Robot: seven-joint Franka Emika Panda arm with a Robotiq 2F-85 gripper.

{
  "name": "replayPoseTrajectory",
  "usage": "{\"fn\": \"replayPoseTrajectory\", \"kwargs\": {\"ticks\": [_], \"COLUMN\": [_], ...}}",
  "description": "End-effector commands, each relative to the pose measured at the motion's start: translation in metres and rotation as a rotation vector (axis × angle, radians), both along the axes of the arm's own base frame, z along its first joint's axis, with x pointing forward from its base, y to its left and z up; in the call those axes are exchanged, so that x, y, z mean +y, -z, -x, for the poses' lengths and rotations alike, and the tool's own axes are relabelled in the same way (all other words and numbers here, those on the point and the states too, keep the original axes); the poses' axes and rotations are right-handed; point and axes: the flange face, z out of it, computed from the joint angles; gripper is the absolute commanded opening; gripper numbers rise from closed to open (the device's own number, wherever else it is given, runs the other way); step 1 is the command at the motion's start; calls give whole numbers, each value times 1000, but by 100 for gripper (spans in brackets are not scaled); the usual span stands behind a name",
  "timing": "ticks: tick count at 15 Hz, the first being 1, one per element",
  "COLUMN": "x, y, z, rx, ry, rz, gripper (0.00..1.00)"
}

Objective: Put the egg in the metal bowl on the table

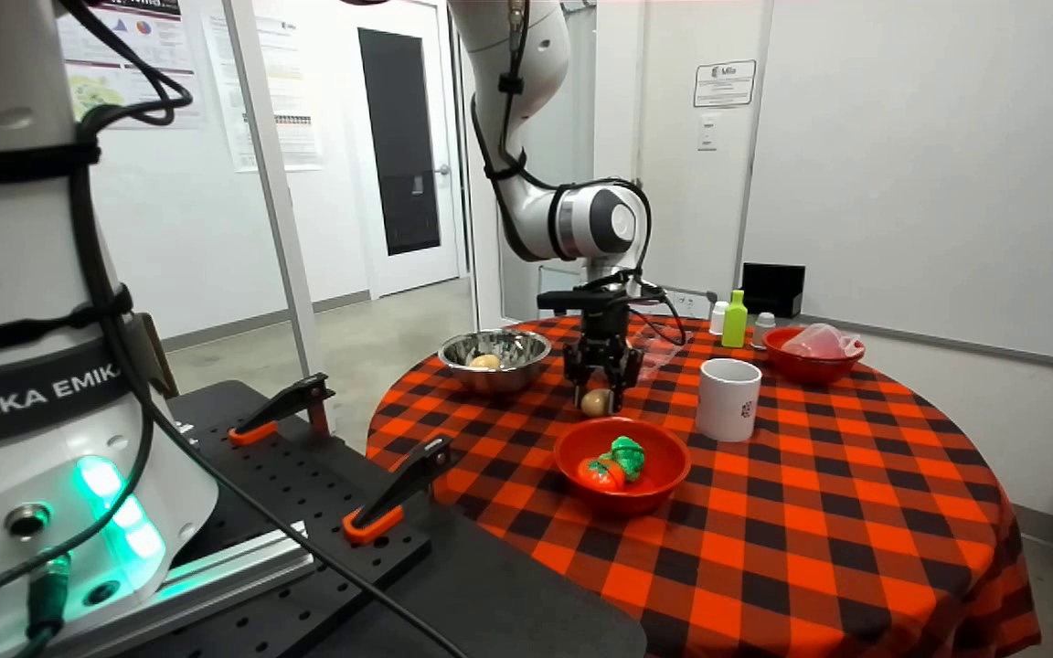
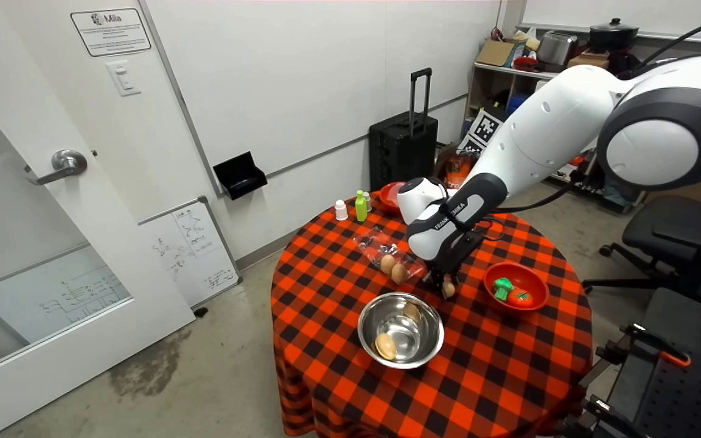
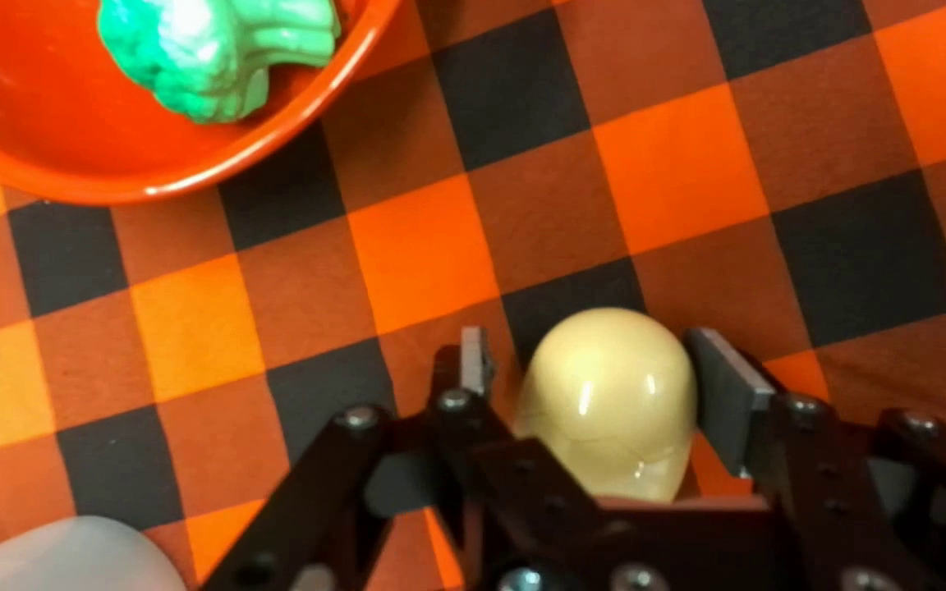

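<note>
In the wrist view, the egg (image 3: 608, 386) is pale cream and glossy, with bright highlights on its rounded end; its lower part is hidden. The fingers (image 3: 473, 361) are spread somewhat wider than the egg, one on either side of it. The pad (image 3: 727, 402) at picture right is against the shell or just beside it, while a strip of checkered counter (image 3: 432, 254) shows between the egg and the opposite pad, so the egg is straddled loosely. A red bowl (image 3: 169, 187) holding a green broccoli piece (image 3: 218, 57) fills the upper left corner.

In an exterior view, the egg looks tan and sits low between the fingers, just behind the red bowl and outside the metal bowl (image 1: 494, 380), which holds another egg (image 1: 484, 362). Whether the egg between the fingers touches the counter is unclear. The arm (image 1: 536, 219) reaches in from the top of the picture, bends at the wrist and points the fingers down at a slant.

In an exterior view, two more eggs (image 2: 387, 264) lie in or on a clear plastic carton (image 2: 378, 243) just beside the fingers, which are dark and partly hidden. The arm slants down to them from the right edge. Inside the metal bowl one egg shows plainly; a second egg shape (image 2: 412, 312) may be a reflection.
</note>
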Motion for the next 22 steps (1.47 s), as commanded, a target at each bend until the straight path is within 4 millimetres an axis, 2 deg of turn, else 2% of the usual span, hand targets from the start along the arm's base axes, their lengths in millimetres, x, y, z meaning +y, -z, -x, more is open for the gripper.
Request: {"fn": "replayPoseTrajectory", "kwargs": {"ticks": [1,3,8,16,17,19,22], "x": [2,5,16,57,50,55,50], "y": [-3,-11,-40,-96,-81,-86,-80], "z": [-6,-6,-2,16,3,4,5], "rx": [7,-4,-42,-77,-69,-70,-63], "ry": [25,24,0,-141,-93,-101,-94], "rz": [3,10,1,10,7,7,7], "gripper": [95,100,100,100,100,100,100]}}
